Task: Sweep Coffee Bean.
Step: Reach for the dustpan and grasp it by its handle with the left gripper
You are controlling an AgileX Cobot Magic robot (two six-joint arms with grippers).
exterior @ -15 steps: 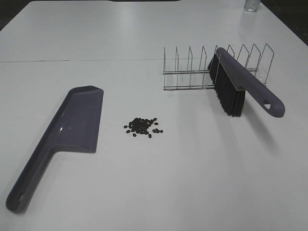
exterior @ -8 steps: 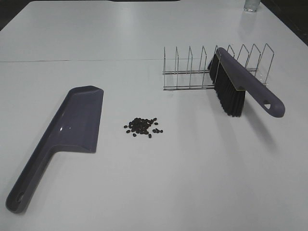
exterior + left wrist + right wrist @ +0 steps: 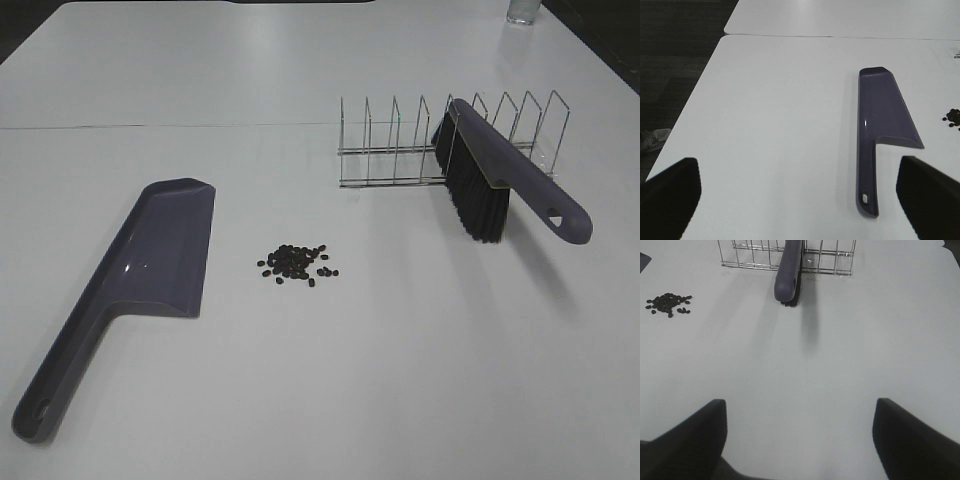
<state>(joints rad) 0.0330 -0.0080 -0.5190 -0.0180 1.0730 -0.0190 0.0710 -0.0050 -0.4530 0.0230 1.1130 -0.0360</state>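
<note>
A small pile of dark coffee beans (image 3: 296, 263) lies on the white table's middle; it also shows in the right wrist view (image 3: 669, 303) and at the edge of the left wrist view (image 3: 953, 117). A purple dustpan (image 3: 140, 277) lies flat to the left of the beans, also in the left wrist view (image 3: 880, 127). A purple brush (image 3: 505, 180) with black bristles leans in a wire rack (image 3: 400, 145); its handle end shows in the right wrist view (image 3: 789, 272). My left gripper (image 3: 800, 200) and right gripper (image 3: 800, 440) are open and empty, back from these things.
The wire rack (image 3: 755, 252) stands at the back right. A clear glass (image 3: 522, 12) sits at the far right edge. A seam between two tables (image 3: 160, 126) runs across. The table's left edge (image 3: 695, 105) drops to dark floor.
</note>
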